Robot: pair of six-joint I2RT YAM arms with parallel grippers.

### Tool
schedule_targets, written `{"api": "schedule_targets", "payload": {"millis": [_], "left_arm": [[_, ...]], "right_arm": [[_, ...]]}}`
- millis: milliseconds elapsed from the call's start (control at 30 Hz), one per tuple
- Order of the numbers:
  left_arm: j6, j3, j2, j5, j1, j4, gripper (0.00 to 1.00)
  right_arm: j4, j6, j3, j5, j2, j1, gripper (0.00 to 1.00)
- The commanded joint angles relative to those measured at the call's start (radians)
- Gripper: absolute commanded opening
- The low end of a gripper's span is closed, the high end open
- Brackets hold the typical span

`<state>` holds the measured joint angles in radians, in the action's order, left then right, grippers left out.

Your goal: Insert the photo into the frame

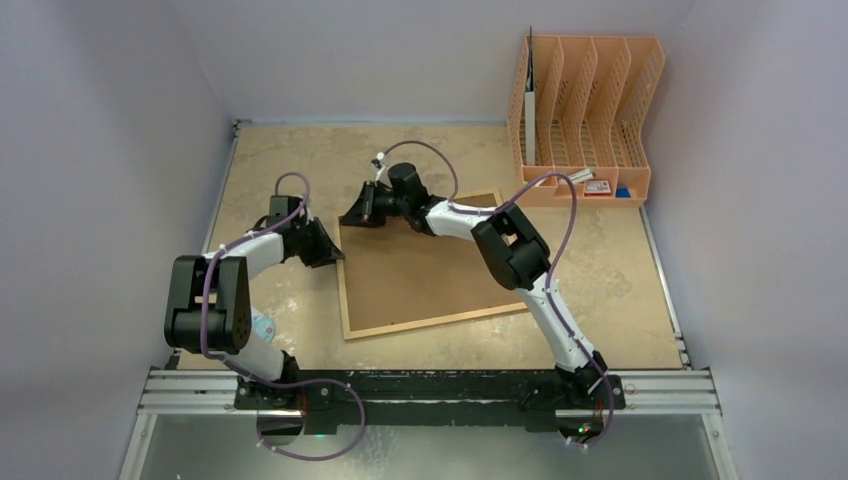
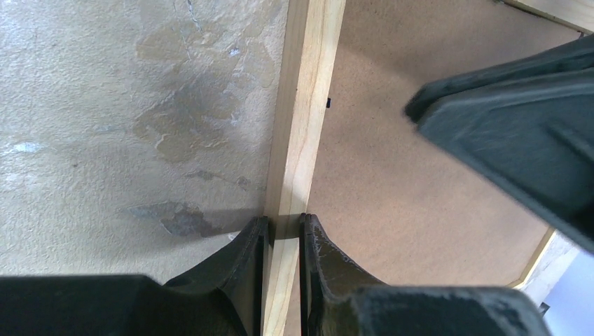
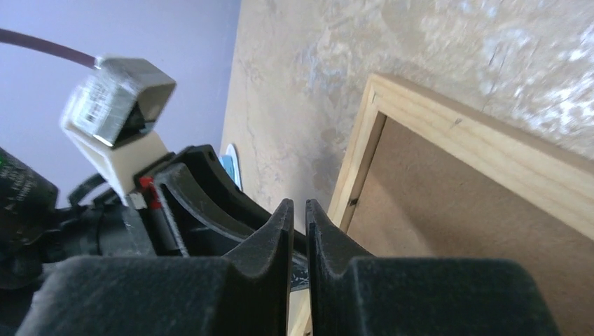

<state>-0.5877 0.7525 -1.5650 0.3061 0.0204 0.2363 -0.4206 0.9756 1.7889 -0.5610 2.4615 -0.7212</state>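
The frame (image 1: 430, 270) lies face down on the table, brown fibreboard back up, thin light-wood border all round. My left gripper (image 1: 325, 248) is shut on the frame's left border (image 2: 305, 105); in the left wrist view its fingertips (image 2: 284, 224) pinch the wood strip from both sides. My right gripper (image 1: 362, 208) is at the frame's far-left corner (image 3: 476, 133). Its jaws (image 3: 299, 206) stand almost together, and a strip of the wood border shows in the narrow gap. The photo is out of view.
An orange file organiser (image 1: 585, 120) stands at the back right against the wall. A small blue-and-white object (image 1: 262, 325) lies by the left arm. Purple-grey walls close in the table's left, back and right.
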Motion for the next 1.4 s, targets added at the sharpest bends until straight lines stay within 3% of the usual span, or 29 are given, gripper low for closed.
{"api": "schedule_targets", "payload": {"millis": [0,333,533,933,1367], "left_arm": [[0.007,-0.05,-0.049,-0.071,0.003,0.169,0.01],[-0.004,-0.057,-0.063,-0.027,-0.005,0.15,0.0],[-0.008,-0.057,-0.064,-0.039,-0.005,0.158,0.0],[-0.01,-0.05,-0.08,-0.053,-0.007,0.16,0.0],[-0.007,-0.044,-0.087,-0.065,-0.009,0.161,0.0]], "right_arm": [[-0.041,0.022,0.022,-0.065,0.045,-0.028,0.13],[0.025,0.035,0.079,-0.082,0.115,-0.028,0.11],[0.118,0.008,0.089,-0.008,0.117,-0.02,0.07],[0.309,-0.053,0.135,0.098,0.134,-0.005,0.14],[0.28,-0.066,0.125,-0.019,0.153,0.002,0.16]]}}
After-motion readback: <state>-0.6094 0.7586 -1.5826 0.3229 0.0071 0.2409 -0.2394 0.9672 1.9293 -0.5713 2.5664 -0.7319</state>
